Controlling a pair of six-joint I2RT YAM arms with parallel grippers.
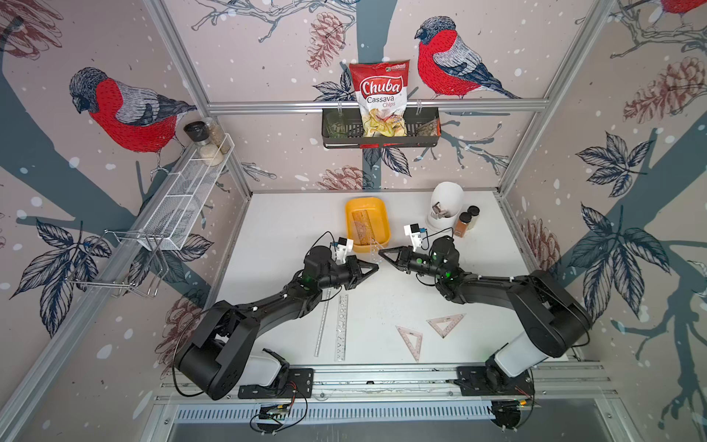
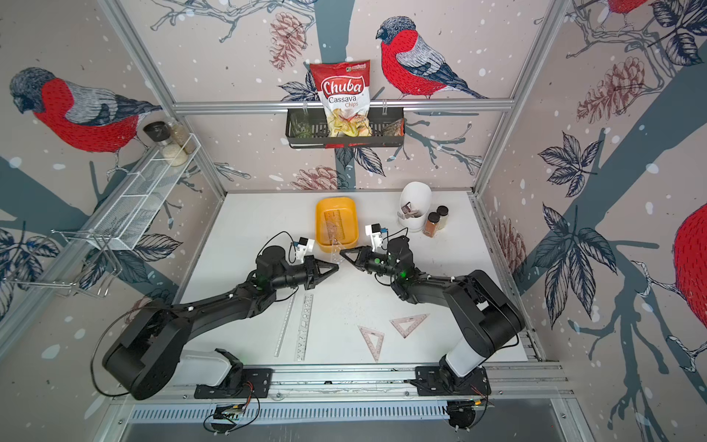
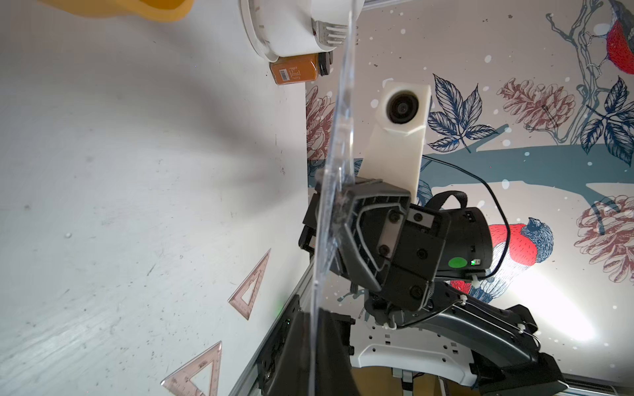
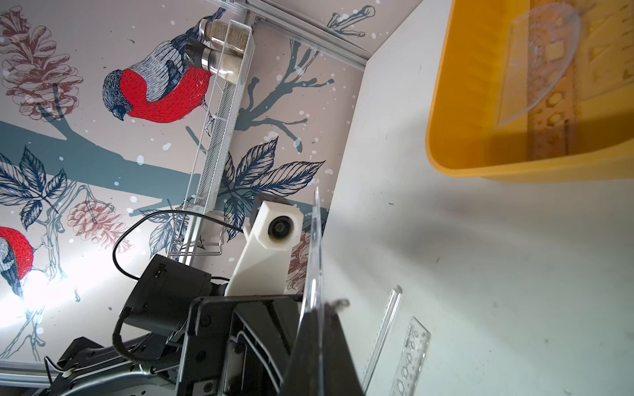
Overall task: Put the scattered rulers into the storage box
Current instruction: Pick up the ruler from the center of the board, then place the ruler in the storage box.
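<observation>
**Both claws pinched 1 clear ruler by the box.**

We saw the left claw (image 1: 376, 265) and the right claw (image 1: 381, 253) each closed on the clear ruler (image 3: 339, 137). It stood on edge in the air between their tips, close by the near corner of the box (image 1: 349, 224). We judged it light, thin and slick, stiff along its length but easy to bend, so best pinched flat across its faces near an edge. We thought 2 opposed grips could twist or crack it. In the box lay a protractor (image 4: 542, 65) and a stencil ruler (image 4: 552, 130). On the bench (image 1: 275, 237) lay 2 long rulers (image 1: 322, 325) and 2 triangles (image 1: 411, 340), well apart from both claws.
</observation>
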